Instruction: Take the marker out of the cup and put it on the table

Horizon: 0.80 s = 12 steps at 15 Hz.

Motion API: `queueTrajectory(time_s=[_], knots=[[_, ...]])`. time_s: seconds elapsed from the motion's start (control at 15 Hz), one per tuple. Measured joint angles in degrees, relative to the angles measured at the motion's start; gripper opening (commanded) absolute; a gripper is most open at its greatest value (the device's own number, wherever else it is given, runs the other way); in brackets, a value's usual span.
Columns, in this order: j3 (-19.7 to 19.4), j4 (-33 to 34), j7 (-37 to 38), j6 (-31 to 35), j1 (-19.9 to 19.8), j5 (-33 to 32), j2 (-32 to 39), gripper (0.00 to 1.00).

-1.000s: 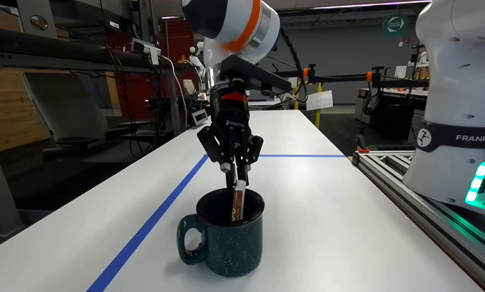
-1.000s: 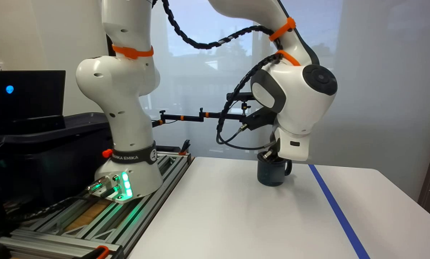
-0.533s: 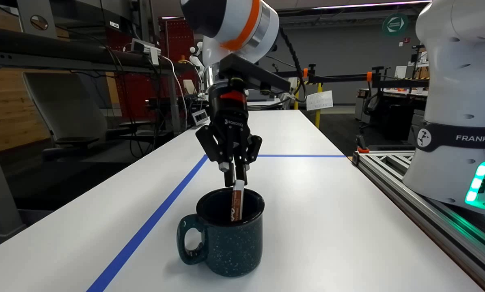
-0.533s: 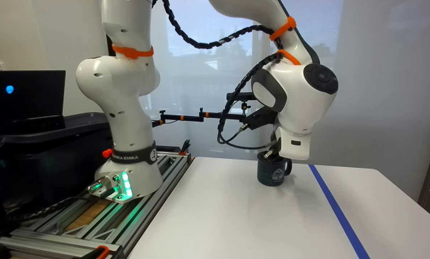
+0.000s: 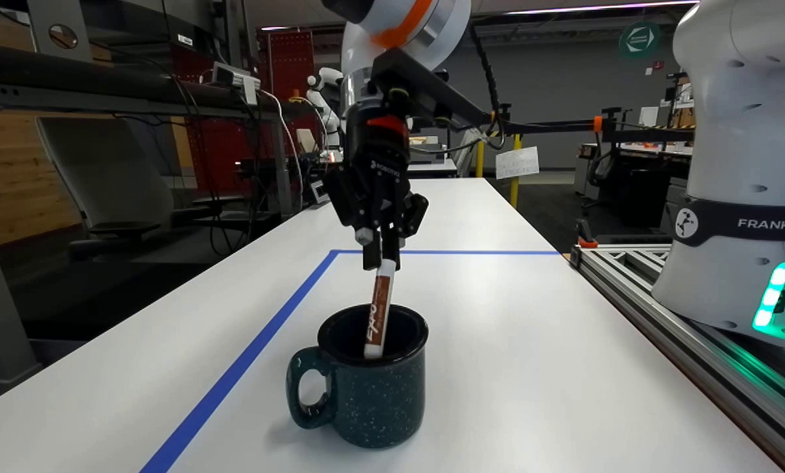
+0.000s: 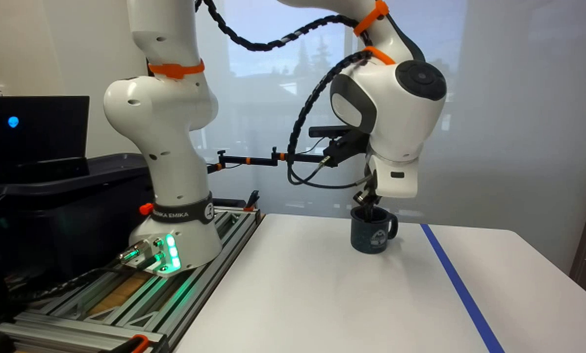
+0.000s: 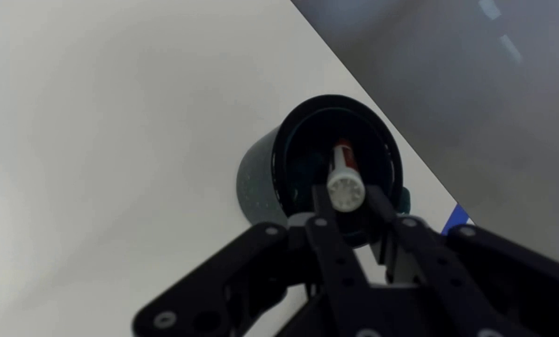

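Higher than a moment ago, the claw (image 5: 381, 261) and the marker (image 5: 379, 309) rise together, while the cup (image 5: 380, 402) keeps its place on the table (image 5: 530, 368). In an exterior view, the marker leans slightly, its white upper end clenched between the fingers (image 5: 371, 257) and its lower part still inside the cup, behind the near rim. EXPO lettering (image 5: 372, 322) runs along its reddish-brown side. The cup stands upright, its handle (image 5: 294, 387) turned toward the strip of blue tape (image 5: 246, 358). In an exterior view, a pale emblem (image 6: 378, 239) shows on the cup's side; the claw points down at its mouth, and the marker itself cannot be made out. In the wrist view, the marker's round white end shows plainly between the fingers, its body running down into the cup.
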Motion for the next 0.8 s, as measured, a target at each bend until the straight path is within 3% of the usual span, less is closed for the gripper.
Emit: queueTrajectory(time_s=[0.33, 0.6, 0.8], knots=[[-2.03, -6.55, -1.58, 1.39, -1.40, 2.13, -9.47, 0.06], [-3.72, -12.14, -2.67, 8.32, -3.06, 3.24, -16.64, 0.06], [-4.91, -12.38, -4.36, 12.97, -3.44, 4.97, -18.03, 0.06]])
